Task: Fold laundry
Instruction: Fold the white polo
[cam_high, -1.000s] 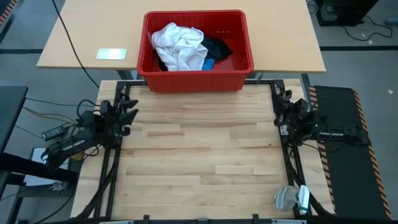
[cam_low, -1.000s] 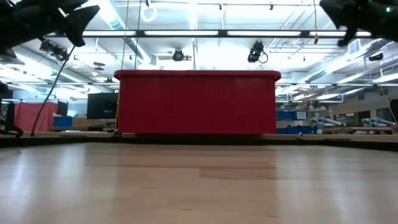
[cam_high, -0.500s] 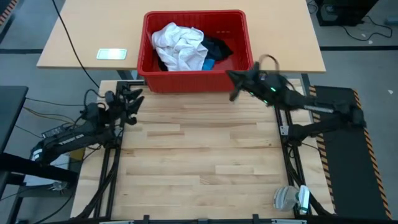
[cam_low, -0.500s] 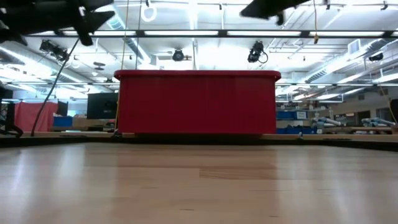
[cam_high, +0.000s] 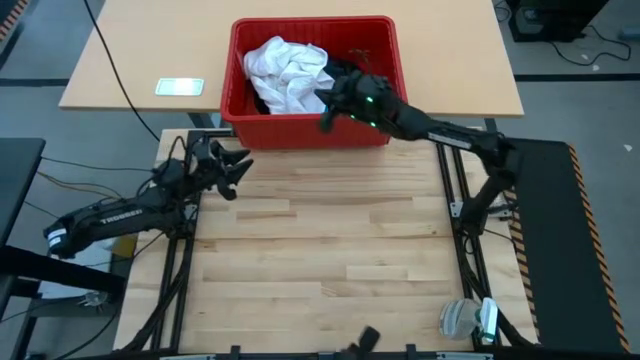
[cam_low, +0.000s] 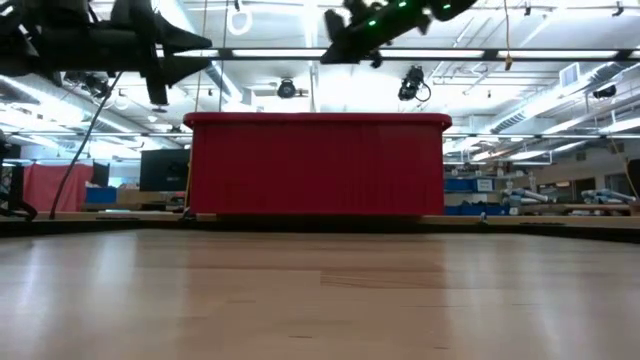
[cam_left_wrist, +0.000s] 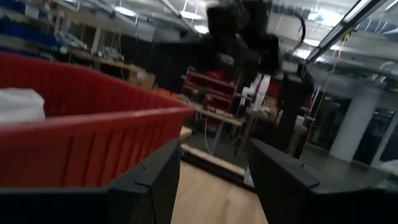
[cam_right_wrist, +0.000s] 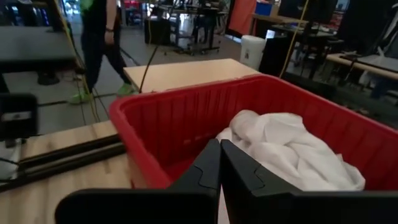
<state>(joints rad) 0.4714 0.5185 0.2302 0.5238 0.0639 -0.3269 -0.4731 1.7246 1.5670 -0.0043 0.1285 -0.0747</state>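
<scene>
The laundry lies heaped in a red crate (cam_high: 310, 130) at the table's far edge: a white shirt (cam_high: 290, 72), a small blue piece (cam_high: 335, 102) and a black garment (cam_high: 352, 70). My right gripper (cam_high: 326, 115) is shut and hangs above the crate's near wall, right of the white shirt (cam_right_wrist: 292, 149), touching nothing. My left gripper (cam_high: 238, 170) stands open over the table's left side, near the crate's left corner, with nothing between its fingers (cam_left_wrist: 158, 180).
The crate stands on a tan table behind the wooden worktable (cam_high: 320, 260). A small white device (cam_high: 179, 87) lies left of the crate. A pale roll (cam_high: 465, 318) sits off the near right corner. A person (cam_right_wrist: 102, 43) stands in the room beyond.
My right arm has swung up from the table's right edge toward the far left and now reaches over the crate, its gripper still shut. My left gripper has moved a little toward the crate and turned, staying open.
</scene>
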